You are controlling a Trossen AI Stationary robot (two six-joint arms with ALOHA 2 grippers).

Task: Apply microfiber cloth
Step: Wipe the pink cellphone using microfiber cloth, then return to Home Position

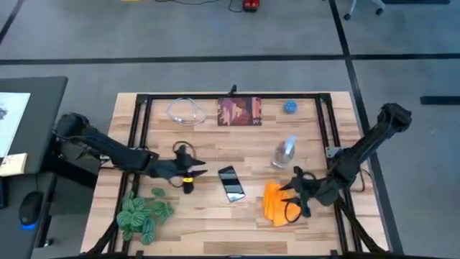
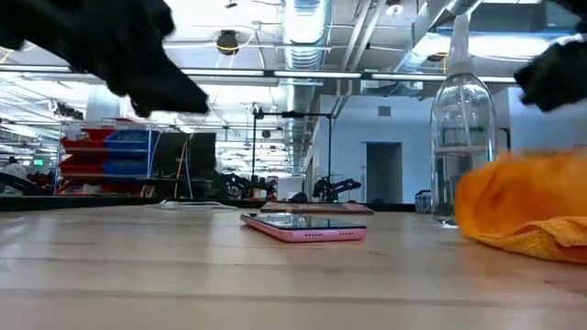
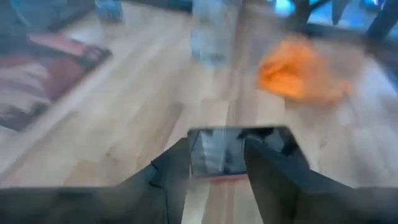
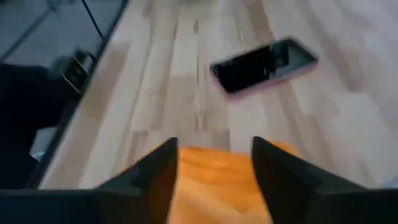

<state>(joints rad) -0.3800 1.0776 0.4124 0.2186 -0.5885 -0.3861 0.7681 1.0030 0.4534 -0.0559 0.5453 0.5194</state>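
Right now my right gripper [image 1: 293, 193] hovers over the microfiber cloth [image 1: 275, 203], which lies bunched on the desk [image 1: 215, 223] just right of the smartphone [image 1: 231, 183]; its jaws are spread wide above the orange fabric, not gripping it. My left gripper [image 1: 192, 173] waits left of the smartphone, jaws parted and holding nothing.
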